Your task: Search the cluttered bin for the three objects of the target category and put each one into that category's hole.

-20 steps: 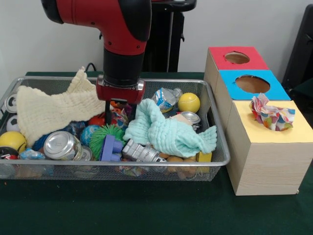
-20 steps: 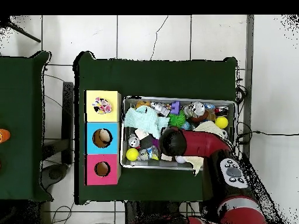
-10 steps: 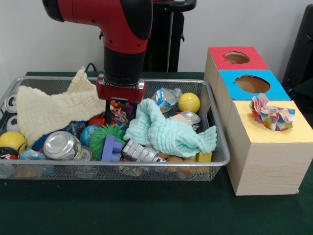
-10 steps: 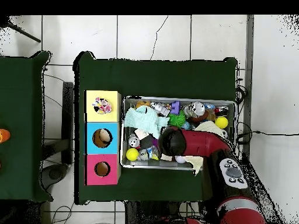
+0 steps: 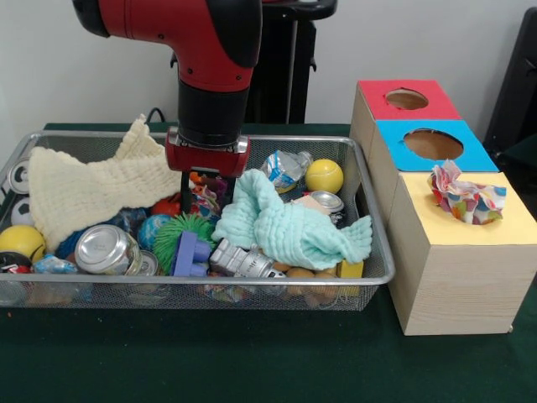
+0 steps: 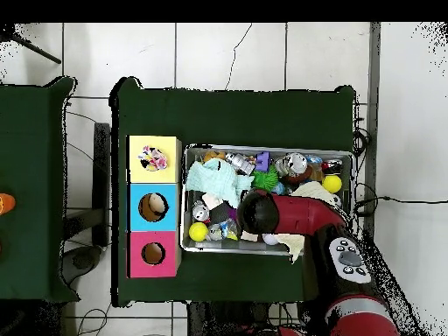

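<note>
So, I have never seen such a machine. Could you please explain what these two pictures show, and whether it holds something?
The red and black machine is a robot arm. At its end is the tool for grasping. One picture is taken across the table, facing the robot; the other looks straight down from above, where the arm reaches in from the bottom.

On the green table stands a wire mesh bin full of clutter: a cream cloth, a mint-green cloth, cans, balls and toys. Beside it stand three wooden cubes with round holes. A dotted cloth sits in the yellow cube.

The tool is lowered into the bin at another dotted cloth. Whether it grips it, I cannot tell.
</note>
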